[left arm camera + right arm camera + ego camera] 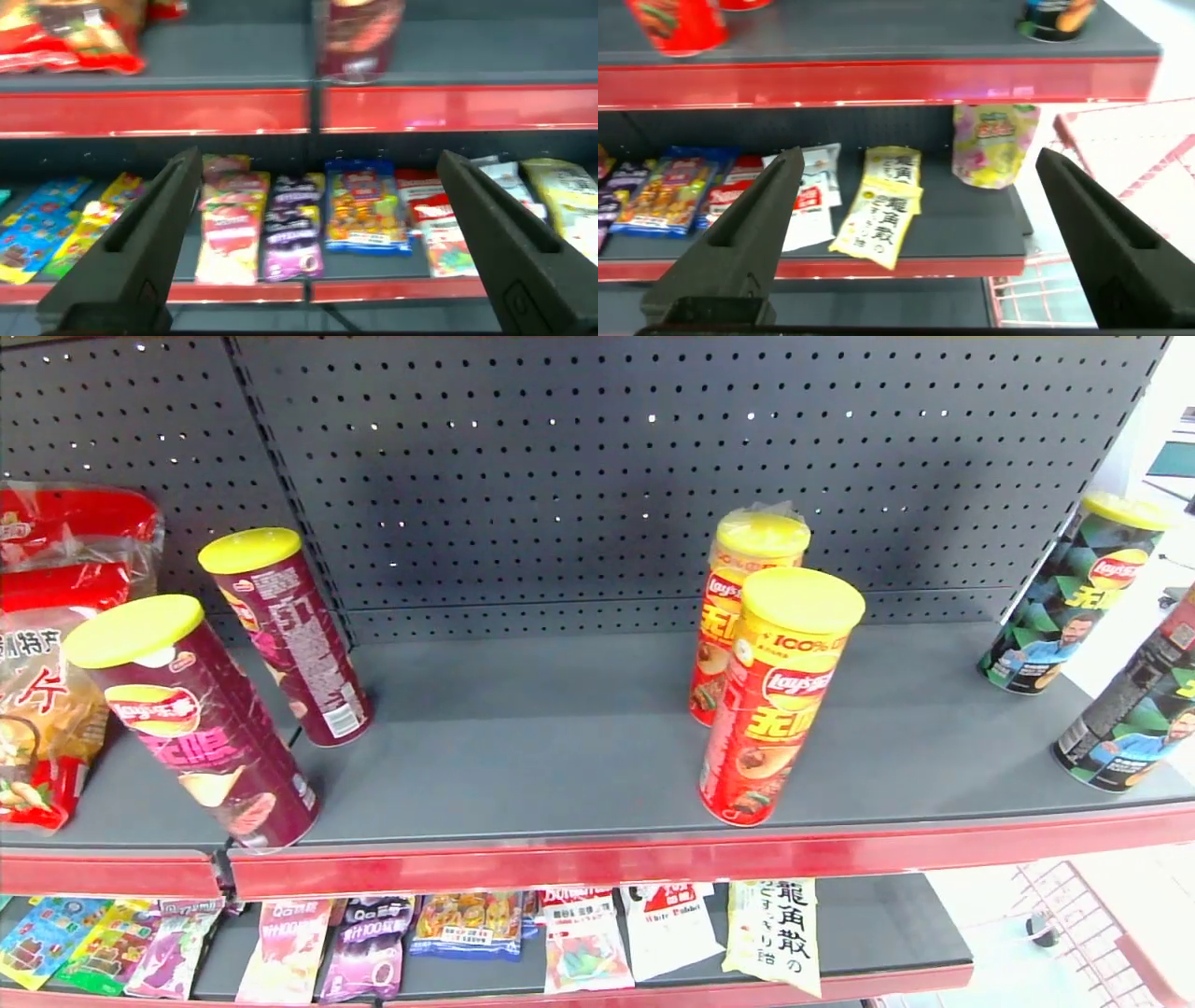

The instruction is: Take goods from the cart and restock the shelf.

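Both your pincers are released and hold nothing: the left gripper (pixel 318 161) faces the lower shelf's candy bags (pixel 280 219), and the right gripper (pixel 920 157) faces the right end of that same lower shelf.

What you need lies to the right and low. The cart (pixel 1088 919) shows as a pink wire frame past the right end of the shelf (pixel 579 747), nearer the floor than either board. Your right arm is the nearer one, so you should probably lead with it. The cart's goods are hidden, so you cannot yet tell how they lie.

On the top board, the purple cans (pixel 201 723) stand at the left, the red cans (pixel 775 695) in the middle and the green cans (pixel 1074 597) at the right, all upright, with bare gaps between the groups.
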Controlling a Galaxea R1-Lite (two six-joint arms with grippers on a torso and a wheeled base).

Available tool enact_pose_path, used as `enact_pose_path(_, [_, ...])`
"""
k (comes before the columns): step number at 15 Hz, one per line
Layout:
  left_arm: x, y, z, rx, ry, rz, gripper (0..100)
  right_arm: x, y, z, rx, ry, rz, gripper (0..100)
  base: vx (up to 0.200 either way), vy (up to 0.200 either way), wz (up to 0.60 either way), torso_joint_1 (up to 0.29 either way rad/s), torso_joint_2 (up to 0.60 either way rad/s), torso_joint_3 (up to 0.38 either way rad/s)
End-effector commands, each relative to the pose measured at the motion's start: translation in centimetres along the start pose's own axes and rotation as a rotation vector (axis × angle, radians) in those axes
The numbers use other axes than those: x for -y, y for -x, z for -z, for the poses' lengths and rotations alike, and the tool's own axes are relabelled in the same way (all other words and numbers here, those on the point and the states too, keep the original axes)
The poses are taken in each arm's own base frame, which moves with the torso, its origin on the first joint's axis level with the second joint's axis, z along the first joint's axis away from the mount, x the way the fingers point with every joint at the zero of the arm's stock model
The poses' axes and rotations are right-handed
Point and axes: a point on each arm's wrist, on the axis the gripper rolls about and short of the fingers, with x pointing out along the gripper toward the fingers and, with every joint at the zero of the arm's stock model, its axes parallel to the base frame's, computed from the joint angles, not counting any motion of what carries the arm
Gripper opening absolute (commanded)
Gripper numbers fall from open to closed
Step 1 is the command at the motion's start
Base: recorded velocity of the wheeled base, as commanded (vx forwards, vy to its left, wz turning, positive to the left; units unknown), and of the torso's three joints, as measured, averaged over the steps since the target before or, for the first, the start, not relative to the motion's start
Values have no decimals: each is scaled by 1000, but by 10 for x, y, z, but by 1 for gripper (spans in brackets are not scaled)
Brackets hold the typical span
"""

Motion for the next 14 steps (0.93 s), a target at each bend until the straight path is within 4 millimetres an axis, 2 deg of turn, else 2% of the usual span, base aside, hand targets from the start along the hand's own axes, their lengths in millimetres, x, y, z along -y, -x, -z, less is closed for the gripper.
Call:
enact_pose_path(1, [0, 0, 0, -2, 0, -1, 100, 0, 0, 0, 0, 1, -1, 100, 0, -200, 0, 12, 2, -2])
enact_pose_path(9, [0, 0, 0, -2, 0, -3, 100, 0, 0, 0, 0, 1, -1, 100, 0, 0, 0, 0, 0, 0])
enact_pose_path(13, [0, 0, 0, -2, 0, -3, 100, 0, 0, 0, 0, 1, 0, 100, 0, -200, 0, 1, 2, 5])
enact_pose_path(14, [0, 0, 0, -2, 0, -3, 100, 0, 0, 0, 0, 1, -1, 100, 0, 0, 0, 0, 0, 0])
